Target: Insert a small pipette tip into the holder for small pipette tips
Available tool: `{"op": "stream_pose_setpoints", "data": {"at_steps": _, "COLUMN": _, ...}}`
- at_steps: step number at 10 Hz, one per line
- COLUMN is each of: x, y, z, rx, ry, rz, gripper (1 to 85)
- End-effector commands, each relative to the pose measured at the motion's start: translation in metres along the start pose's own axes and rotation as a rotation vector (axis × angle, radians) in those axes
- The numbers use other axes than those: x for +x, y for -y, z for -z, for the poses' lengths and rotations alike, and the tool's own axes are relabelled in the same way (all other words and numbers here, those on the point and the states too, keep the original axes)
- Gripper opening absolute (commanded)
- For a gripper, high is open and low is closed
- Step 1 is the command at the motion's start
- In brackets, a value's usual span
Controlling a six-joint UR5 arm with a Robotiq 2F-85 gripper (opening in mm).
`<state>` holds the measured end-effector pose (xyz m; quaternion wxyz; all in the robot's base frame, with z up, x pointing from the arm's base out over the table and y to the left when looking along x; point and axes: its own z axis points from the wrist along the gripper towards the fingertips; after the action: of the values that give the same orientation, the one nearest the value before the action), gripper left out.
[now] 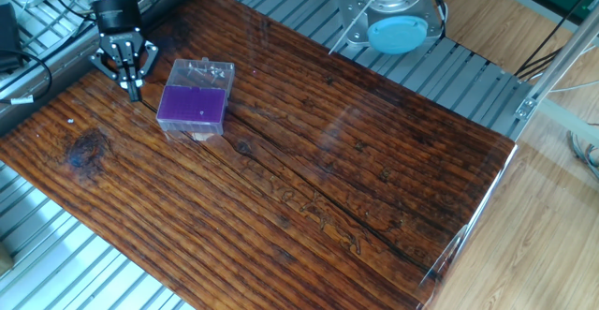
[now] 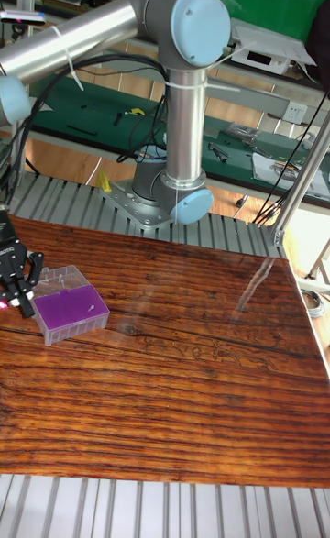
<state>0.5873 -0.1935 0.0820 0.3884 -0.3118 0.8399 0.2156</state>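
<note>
The holder for small pipette tips is a clear box with a purple top grid, standing on the wooden table near its far left corner; it also shows as the holder in the tall view. My gripper hangs just left of the holder, apart from it and slanting down, close over the table. Its fingers converge to a point, so it looks shut. In the tall view the gripper sits at the left frame edge beside the box. Small pipette tips show in the clear part of the holder and one on its purple grid; one at the fingertips would be too small to make out, so whether there is one there can't be told.
The arm's base with its blue cap stands on the metal slats behind the wooden table. Black cables lie at the far left beside the gripper. A metal frame post rises at the right.
</note>
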Motion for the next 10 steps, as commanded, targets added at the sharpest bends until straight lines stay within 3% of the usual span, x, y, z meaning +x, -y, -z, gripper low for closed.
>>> {"op": "stream_pose_setpoints", "data": {"at_steps": 1, "x": 0.0, "y": 0.013, "z": 0.003, "rx": 0.045, "ry": -0.006, "rz": -0.006, "gripper": 10.7}}
{"op": "stream_pose_setpoints", "data": {"at_steps": 3, "x": -0.007, "y": 0.014, "z": 0.003, "rx": 0.05, "ry": 0.023, "rz": 0.009, "gripper": 10.0}}
{"op": "stream_pose_setpoints", "data": {"at_steps": 5, "x": -0.028, "y": 0.01, "z": 0.005, "rx": 0.034, "ry": 0.103, "rz": 0.022, "gripper": 9.7}}
{"op": "stream_pose_setpoints", "data": {"at_steps": 6, "x": -0.032, "y": 0.007, "z": 0.005, "rx": 0.022, "ry": 0.119, "rz": 0.019, "gripper": 9.7}}
{"op": "stream_pose_setpoints", "data": {"at_steps": 8, "x": -0.039, "y": 0.003, "z": 0.002, "rx": 0.019, "ry": 0.124, "rz": 0.013, "gripper": 9.7}}
{"op": "stream_pose_setpoints", "data": {"at_steps": 10, "x": -0.062, "y": -0.009, "z": -0.012, "rx": 0.051, "ry": 0.122, "rz": -0.024, "gripper": 9.7}}
